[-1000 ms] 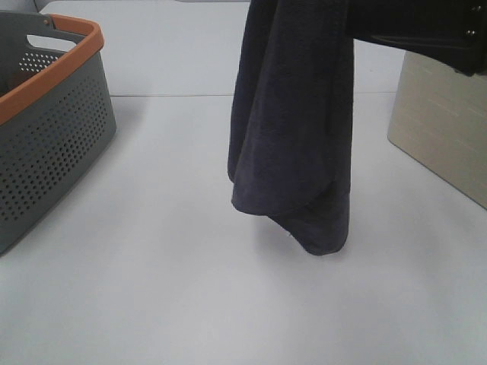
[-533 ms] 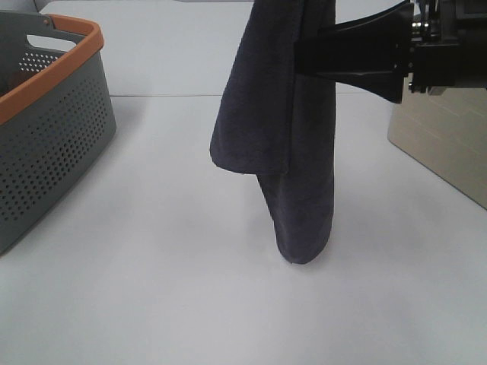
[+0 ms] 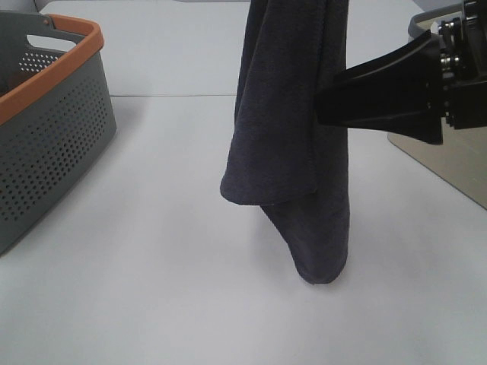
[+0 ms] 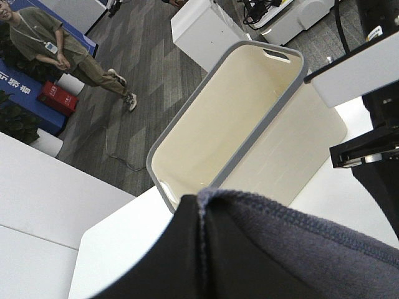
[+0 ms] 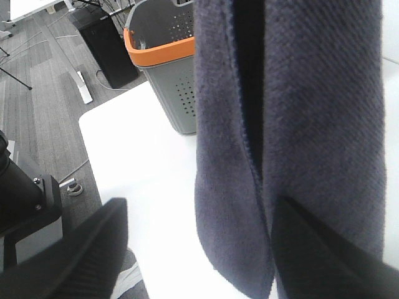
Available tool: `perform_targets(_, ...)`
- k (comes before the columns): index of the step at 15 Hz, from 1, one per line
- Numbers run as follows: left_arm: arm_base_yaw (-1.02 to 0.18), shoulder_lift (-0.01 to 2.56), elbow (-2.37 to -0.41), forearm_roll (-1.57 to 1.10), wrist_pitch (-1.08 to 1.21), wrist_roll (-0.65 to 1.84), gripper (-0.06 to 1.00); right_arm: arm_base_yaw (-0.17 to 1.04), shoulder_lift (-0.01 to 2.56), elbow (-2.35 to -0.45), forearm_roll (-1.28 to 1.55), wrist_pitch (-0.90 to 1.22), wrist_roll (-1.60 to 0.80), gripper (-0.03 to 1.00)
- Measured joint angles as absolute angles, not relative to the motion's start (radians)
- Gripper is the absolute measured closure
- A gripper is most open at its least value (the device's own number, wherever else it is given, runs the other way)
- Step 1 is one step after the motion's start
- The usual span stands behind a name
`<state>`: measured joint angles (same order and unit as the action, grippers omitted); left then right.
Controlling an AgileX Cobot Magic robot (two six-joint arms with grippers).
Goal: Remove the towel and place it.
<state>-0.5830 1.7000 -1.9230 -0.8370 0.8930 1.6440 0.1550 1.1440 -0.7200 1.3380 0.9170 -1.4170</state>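
Observation:
The dark navy towel (image 3: 289,129) hangs folded from above the exterior high view, over the middle of the white table (image 3: 152,289). Its lower end is at or just above the tabletop. In the left wrist view the towel (image 4: 280,255) bunches right at my left gripper, whose fingers seem shut on it. My right gripper (image 3: 319,103) reaches in from the right at mid-height of the towel. In the right wrist view the right gripper (image 5: 199,205) is open, with the towel (image 5: 299,124) hanging between its spread fingers.
A grey perforated basket with an orange rim (image 3: 53,129) stands at the left edge of the table and also shows in the right wrist view (image 5: 165,68). A beige basket with a grey rim (image 3: 449,152) stands at the right; the left wrist view looks into it (image 4: 249,118).
My right gripper has come down from the top right to mid-height of the towel. The towel has swung a little and its lower end hangs lower.

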Motion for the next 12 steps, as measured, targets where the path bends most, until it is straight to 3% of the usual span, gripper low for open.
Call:
perform_targets(5, -0.583, 1.700, -1.923, -0.832, 0.893, 1.644, 0.94, 0.155, 1.088, -0.720, 1.319, 0.966, -1.367, 0.38)
perform_targets(12, -0.583, 1.700, -1.923, -0.831, 0.893, 1.643, 0.94, 0.158, 1.189, -0.720, 1.388, 0.859, -1.462, 0.38)
